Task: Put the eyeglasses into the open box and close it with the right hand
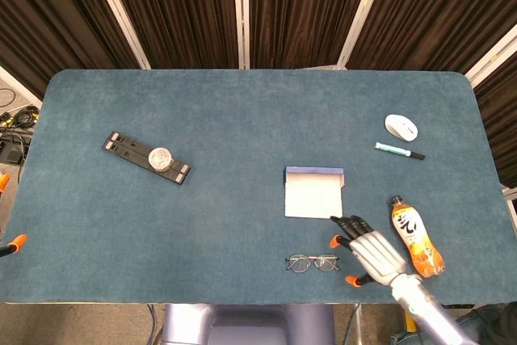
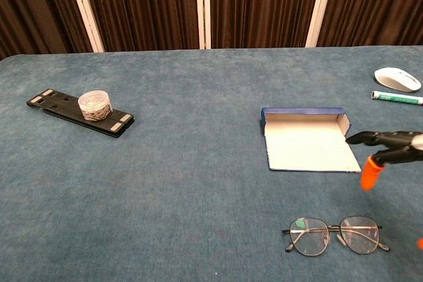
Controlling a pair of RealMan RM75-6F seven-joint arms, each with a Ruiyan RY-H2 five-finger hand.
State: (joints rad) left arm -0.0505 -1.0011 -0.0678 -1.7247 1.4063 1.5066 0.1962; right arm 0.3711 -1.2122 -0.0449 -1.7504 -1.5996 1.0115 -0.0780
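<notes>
Dark curtains with pale uprights hung behind the blue felt desk (image 1: pixel 242 119), which carried everything in sight. Above its near right part the right hand (image 1: pixel 370 250) hovered with its fingers spread and nothing in them, dark fingertips pointing toward the far left and orange tips showing on the thumb side; in the chest view only those fingers (image 2: pixel 390 142) reached in from the right edge. Of the left hand only fingertips showed, at the left edge of the head view. Just to the left of the right hand, close to the near edge, lay the eyeglasses (image 1: pixel 313 262), thin-framed, lenses up, resting flat on the felt and apart from the hand. Just beyond the fingertips sat the open box (image 1: pixel 313 192), blue, with a pale inside and its lid folded flat toward the near side; the chest view showed the fingertips close to its right edge, though whether they touched it could not be told. To the right of the hand a bottle (image 1: pixel 415 235) with an orange label lay on its side, cap toward the far end. Further off on the right were a green marker (image 1: pixel 399 150) and a white mouse (image 1: pixel 401 126). Well apart on the left lay a black strip (image 1: pixel 145 158) with a small round container (image 1: pixel 161 156) on it.
</notes>
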